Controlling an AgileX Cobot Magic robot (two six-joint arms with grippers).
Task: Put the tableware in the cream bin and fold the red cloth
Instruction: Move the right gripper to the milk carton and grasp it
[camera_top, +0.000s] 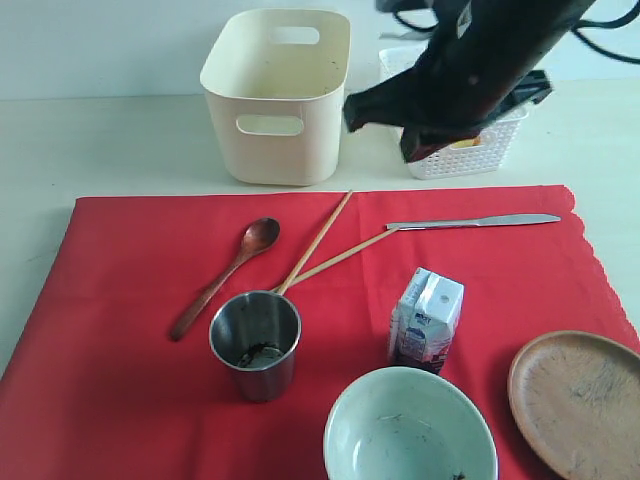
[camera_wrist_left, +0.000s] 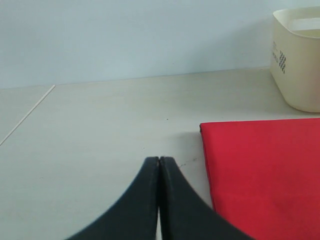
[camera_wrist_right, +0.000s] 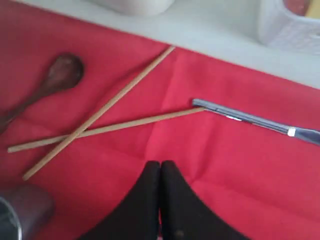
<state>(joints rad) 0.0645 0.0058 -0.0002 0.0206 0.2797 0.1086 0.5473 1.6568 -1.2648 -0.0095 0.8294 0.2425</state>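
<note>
The red cloth (camera_top: 130, 300) lies flat on the table. On it rest a dark wooden spoon (camera_top: 225, 275), crossed chopsticks (camera_top: 320, 245), a silver knife (camera_top: 470, 221), a steel cup (camera_top: 256, 343), a pale bowl (camera_top: 410, 430) and a brown plate (camera_top: 580, 400). The cream bin (camera_top: 275, 95) stands behind the cloth. My right gripper (camera_wrist_right: 160, 163) is shut and empty, hovering over the cloth near the chopsticks (camera_wrist_right: 105, 130) and knife (camera_wrist_right: 250, 120). My left gripper (camera_wrist_left: 159, 159) is shut and empty above bare table beside the cloth's corner (camera_wrist_left: 265, 175).
A small milk carton (camera_top: 427, 318) stands upright between the cup and the plate. A white lattice basket (camera_top: 470, 150) sits right of the cream bin, partly hidden by my right arm (camera_top: 470, 70). The bowl and plate lie at the front edge.
</note>
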